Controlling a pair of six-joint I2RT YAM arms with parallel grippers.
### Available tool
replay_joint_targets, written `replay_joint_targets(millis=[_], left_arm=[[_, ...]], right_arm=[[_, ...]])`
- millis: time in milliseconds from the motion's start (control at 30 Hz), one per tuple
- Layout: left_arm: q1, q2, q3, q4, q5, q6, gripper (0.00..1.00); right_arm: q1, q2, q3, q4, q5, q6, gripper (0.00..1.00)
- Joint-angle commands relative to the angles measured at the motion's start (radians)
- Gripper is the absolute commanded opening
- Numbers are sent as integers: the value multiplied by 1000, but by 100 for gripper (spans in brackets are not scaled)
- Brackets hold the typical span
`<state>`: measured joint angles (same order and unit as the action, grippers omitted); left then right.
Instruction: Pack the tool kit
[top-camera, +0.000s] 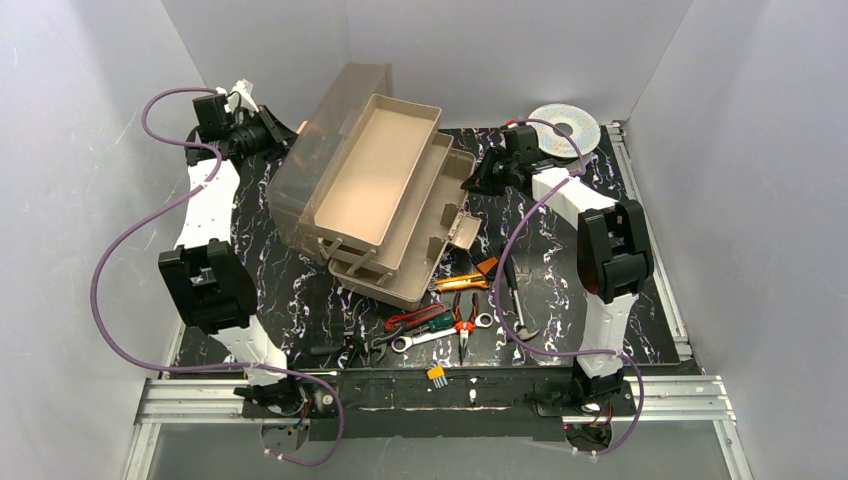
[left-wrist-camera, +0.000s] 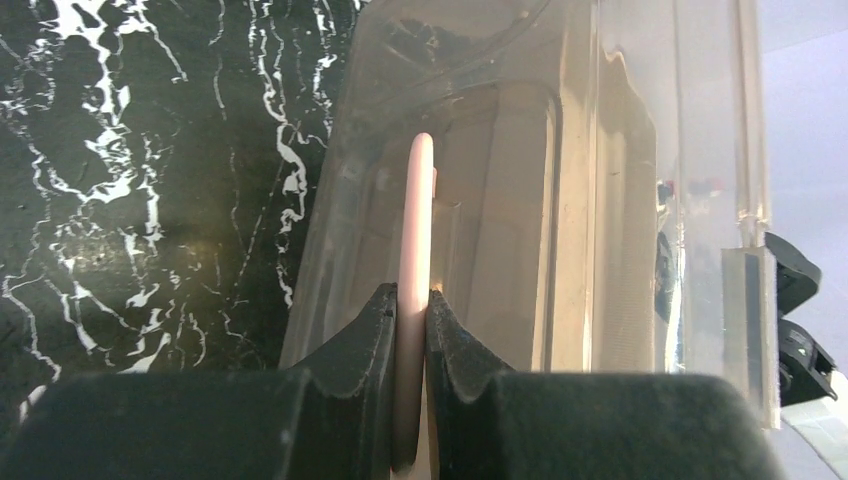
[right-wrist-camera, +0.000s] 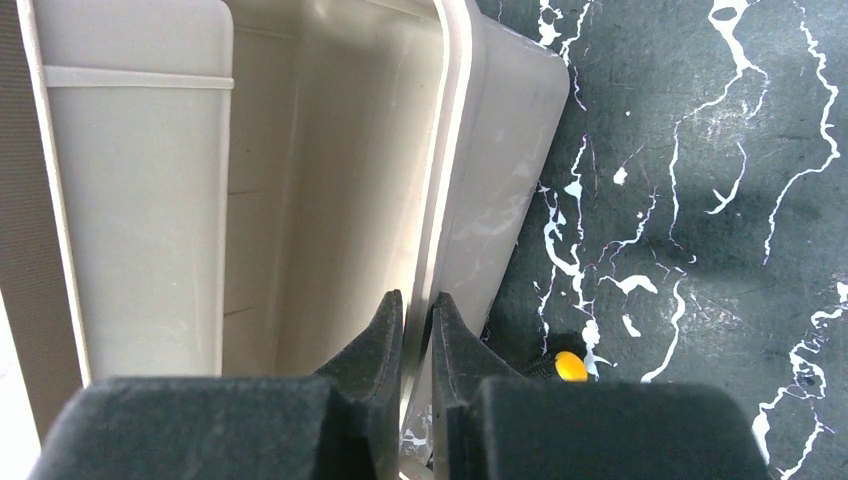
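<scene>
The tan toolbox (top-camera: 420, 270) stands open on the mat with its fold-out trays (top-camera: 375, 170) spread and its smoky lid (top-camera: 310, 140) tipped up at the back left. My left gripper (top-camera: 283, 134) is shut on the lid's beige handle (left-wrist-camera: 420, 200), which stands pinched between the pads (left-wrist-camera: 378, 330). On the right side of the box my right gripper (top-camera: 468, 183) is shut on the rim (right-wrist-camera: 452, 150), one finger inside the wall and one outside. Pliers (top-camera: 464, 322), a wrench (top-camera: 440, 336), a hammer (top-camera: 516, 300) and a yellow knife (top-camera: 462, 284) lie on the mat in front.
A round silver wire spool (top-camera: 564, 126) lies at the back right behind the right arm. A small yellow part (top-camera: 437, 375) sits by the near edge. A yellow tool tip (right-wrist-camera: 571, 366) shows beside the right fingers. Grey walls close in the sides and back.
</scene>
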<state>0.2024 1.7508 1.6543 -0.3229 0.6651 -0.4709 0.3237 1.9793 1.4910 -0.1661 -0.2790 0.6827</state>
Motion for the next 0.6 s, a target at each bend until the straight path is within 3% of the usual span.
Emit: replay_joint_targets(millis=[0,367,567], left_arm=[[59,-17,25,12,-185,33,0],[141,72,-36,16,-170,40,0],[162,109,20,-56,-235,102,0]], right_arm=[[-32,-16,16,-4,-26,-116,1],[-31,-23,16,0,-59,-129,1],[-31,-24,12,11,-79,-132,1]])
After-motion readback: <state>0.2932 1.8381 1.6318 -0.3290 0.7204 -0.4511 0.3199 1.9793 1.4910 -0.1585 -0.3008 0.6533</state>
